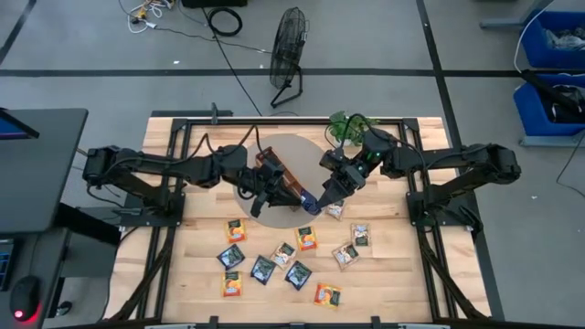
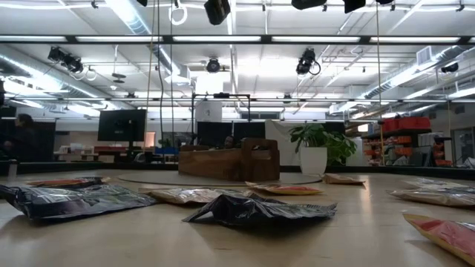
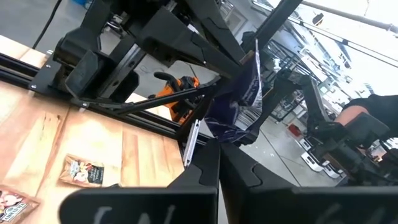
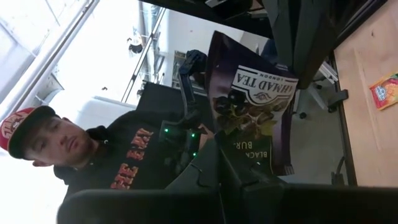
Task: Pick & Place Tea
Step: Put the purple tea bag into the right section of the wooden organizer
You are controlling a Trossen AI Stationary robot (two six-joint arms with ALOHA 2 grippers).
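A dark blue tea sachet (image 1: 309, 199) hangs in the air between my two grippers, just beside the brown wooden tray (image 1: 274, 174) on its round grey mat. My left gripper (image 1: 297, 196) reaches in from the table's left and my right gripper (image 1: 322, 192) from the right. Both are shut on this sachet. It shows in the left wrist view (image 3: 239, 99) and in the right wrist view (image 4: 249, 106), with its printed face towards the camera. Several other sachets, orange, blue and beige (image 1: 274, 256), lie flat on the near half of the table. My left gripper (image 3: 219, 155) pinches one end of the dark blue sachet (image 3: 231, 135) between its two fingers, coming level from the table's left. The sachet is lifted clear and stands out beyond the fingertips. My right gripper (image 4: 227, 165) pinches the opposite end of the sachet (image 4: 249, 155), below the printed label, between its two fingers. It comes from the table's right, level. The sachet is clear of the table and bends slightly between the two holds.
A small green plant (image 1: 347, 128) stands behind the right gripper at the table's far edge. In the low view the tray (image 2: 230, 162) and plant (image 2: 319, 148) stand beyond the loose sachets (image 2: 252, 211). A person in a dark hoodie (image 4: 118, 162) shows beyond the table.
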